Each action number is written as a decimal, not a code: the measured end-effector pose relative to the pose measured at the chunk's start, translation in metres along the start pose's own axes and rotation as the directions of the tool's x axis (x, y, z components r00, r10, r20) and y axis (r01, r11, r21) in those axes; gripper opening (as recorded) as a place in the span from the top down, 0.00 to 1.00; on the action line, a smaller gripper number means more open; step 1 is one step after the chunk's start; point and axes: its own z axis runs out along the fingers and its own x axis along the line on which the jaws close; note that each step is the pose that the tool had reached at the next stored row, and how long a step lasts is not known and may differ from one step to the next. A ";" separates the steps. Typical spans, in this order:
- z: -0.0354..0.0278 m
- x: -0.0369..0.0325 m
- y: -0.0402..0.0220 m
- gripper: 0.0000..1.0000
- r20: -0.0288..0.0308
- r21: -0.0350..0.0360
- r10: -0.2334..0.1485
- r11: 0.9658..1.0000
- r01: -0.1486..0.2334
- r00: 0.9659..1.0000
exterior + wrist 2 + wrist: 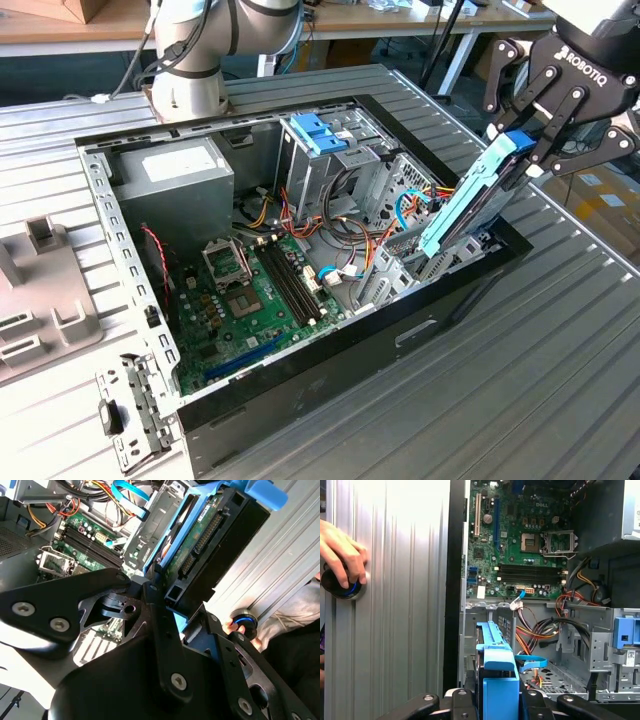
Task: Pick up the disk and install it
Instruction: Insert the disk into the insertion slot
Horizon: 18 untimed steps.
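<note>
I had the pincer (525, 150) pinching the disk (465, 205) by its upper end, one finger on each flat face, just under the blue tab of the rails. The disk stood tilted. Its upper end was outside and above the computer case (330, 340), and its lower end dipped inside the case, at the corner of the case nearest to the pincer. In the first wrist view the blue rail of the disk pointed toward a grey metal bay (485, 625) at the edge of the case, but I could not tell if the rails were already in the guides.

I judged the step in hand to be seating the disk in that bay. To do it well, I thought the tilt should first match the bay, so that both rails entered together. The push should be slow and straight along the rails. The orange and blue cables (375, 235) lay inside the case just beside the lower end of the disk and could be trapped.

Deeper in the case lay the motherboard (250, 290). Beyond it, at the far wall of the case, stood the grey cage with blue clips (320, 140) and the power-supply box (180, 170). Outside the case, on the ribbed counter (500, 400), a person's hand (340, 545) rested on a round black knob (340, 585).
</note>
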 end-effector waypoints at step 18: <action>0.0007 -0.0064 0.0127 0.63 0.000 0.000 0.000 1.000 0.000 1.000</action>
